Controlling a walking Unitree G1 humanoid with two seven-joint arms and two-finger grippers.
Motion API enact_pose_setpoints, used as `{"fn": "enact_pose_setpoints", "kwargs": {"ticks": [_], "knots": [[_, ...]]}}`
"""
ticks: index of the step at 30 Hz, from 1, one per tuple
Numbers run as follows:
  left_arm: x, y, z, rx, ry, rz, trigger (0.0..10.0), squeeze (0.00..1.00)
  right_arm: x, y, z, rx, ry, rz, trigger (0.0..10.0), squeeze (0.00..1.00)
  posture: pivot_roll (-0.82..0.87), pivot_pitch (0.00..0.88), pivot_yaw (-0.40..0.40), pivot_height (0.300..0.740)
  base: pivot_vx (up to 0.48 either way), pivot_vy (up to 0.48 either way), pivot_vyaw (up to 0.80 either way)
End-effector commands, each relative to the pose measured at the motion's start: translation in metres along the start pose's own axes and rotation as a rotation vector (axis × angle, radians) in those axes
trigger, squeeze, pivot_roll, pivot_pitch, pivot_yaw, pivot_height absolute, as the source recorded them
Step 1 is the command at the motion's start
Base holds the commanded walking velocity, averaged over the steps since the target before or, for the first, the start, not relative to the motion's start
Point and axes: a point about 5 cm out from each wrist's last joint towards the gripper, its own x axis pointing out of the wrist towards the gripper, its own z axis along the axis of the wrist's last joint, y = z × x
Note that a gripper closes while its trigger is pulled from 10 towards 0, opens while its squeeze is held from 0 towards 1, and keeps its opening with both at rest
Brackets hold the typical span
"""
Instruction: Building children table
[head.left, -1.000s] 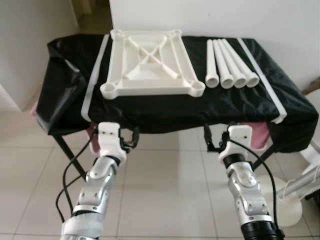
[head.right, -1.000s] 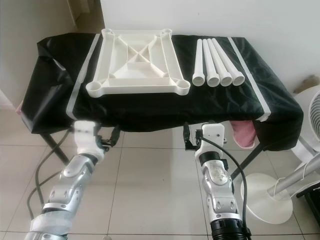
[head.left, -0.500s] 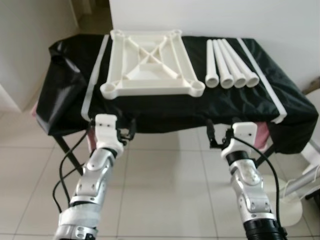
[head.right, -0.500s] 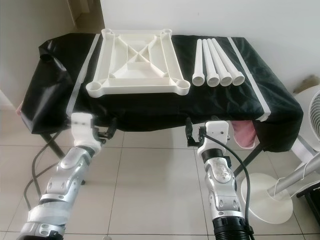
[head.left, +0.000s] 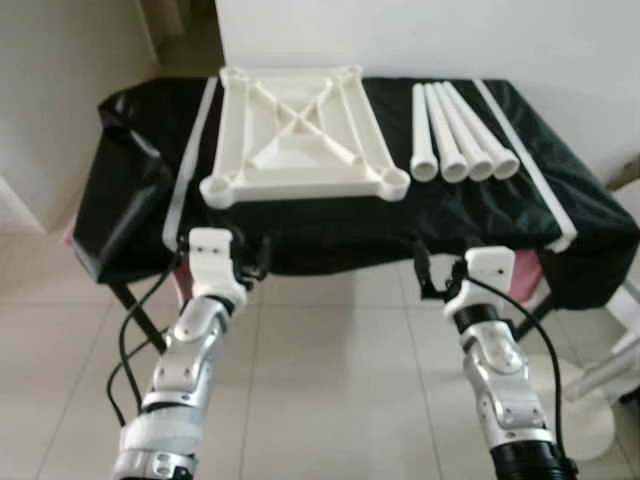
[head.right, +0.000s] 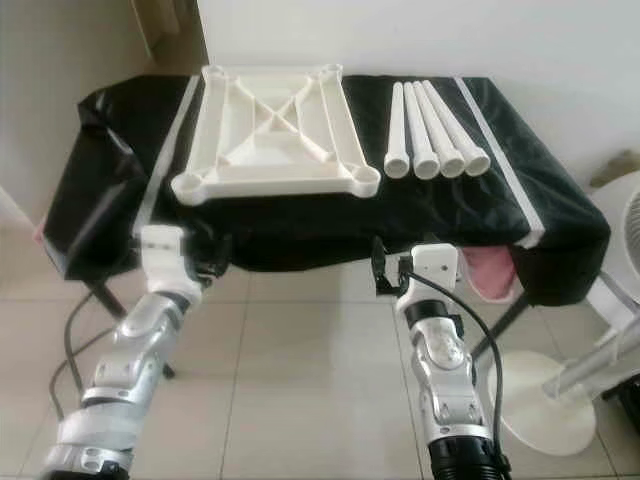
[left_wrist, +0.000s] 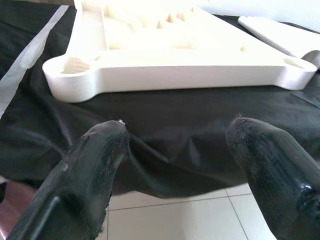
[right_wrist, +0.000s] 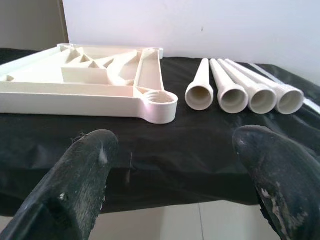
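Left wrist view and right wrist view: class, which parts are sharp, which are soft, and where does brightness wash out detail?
Left wrist view: the black fingers loom large and soft, and the white tabletop frame is overexposed, its ribs washed out. Right wrist view: the four white legs are fairly sharp, while the near fingers blur. Left eye view: slightly soft all over.

One cream plastic square tabletop frame (head.left: 300, 140), ribs upward; four cream plastic tapered tube legs (head.left: 458, 130) at its three o'clock.

Table (head.left: 300, 215): black-draped, just ahead of both grippers.
Tabletop frame (head.left: 300, 135): upside down, beyond left gripper (head.left: 252, 268).
Four legs (head.left: 460, 130): side by side, beyond right gripper (head.left: 432, 280).
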Motion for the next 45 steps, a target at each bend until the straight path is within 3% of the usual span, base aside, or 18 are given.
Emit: {"fn": "enact_pose_setpoints", "kwargs": {"ticks": [1, 45], "knots": [[0.0006, -0.0031, -0.0026, -0.008, 0.003, -0.056, 10.0, 0.0, -0.0002, -0.0013, -0.0036, -0.011, 0.012, -0.001, 10.0, 0.0, -0.05, 0.045, 0.009, 0.74, 0.266, 0.0, 0.0], [-0.002, -0.0001, 0.0, -0.009, -0.008, -0.052, 10.0, 0.0, 0.0071, -0.003, -0.0069, -0.032, 0.009, 0.032, 10.0, 0.0, -0.03, 0.015, 0.004, 0.74, 0.269, 0.0, 0.0]]}}
